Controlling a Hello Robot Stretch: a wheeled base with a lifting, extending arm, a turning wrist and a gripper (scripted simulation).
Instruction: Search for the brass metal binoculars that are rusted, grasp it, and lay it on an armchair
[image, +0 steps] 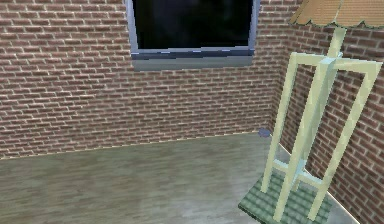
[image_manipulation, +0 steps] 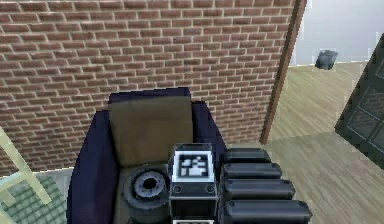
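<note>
An armchair (image_manipulation: 150, 125) with dark navy arms and a tan back cushion stands against the brick wall in the arm side view. The arm's dark segmented bar (image_manipulation: 258, 190) reaches in from the bottom edge, with a white marker square (image_manipulation: 193, 165) at its end. Left of that marker, the gripper (image_manipulation: 146, 189) shows as a dark round body low over the armchair's seat. Its far end is hard to make out against the seat, so I cannot tell whether it holds anything. No brass binoculars can be made out.
The forward view has a brick wall corner, a dark window (image: 192, 25) and a pale green tripod floor lamp (image: 315, 120) on a green mat. In the arm side view, a doorway (image_manipulation: 330, 90) right of the armchair leads to a light wooden floor, beside a dark cabinet (image_manipulation: 365, 105).
</note>
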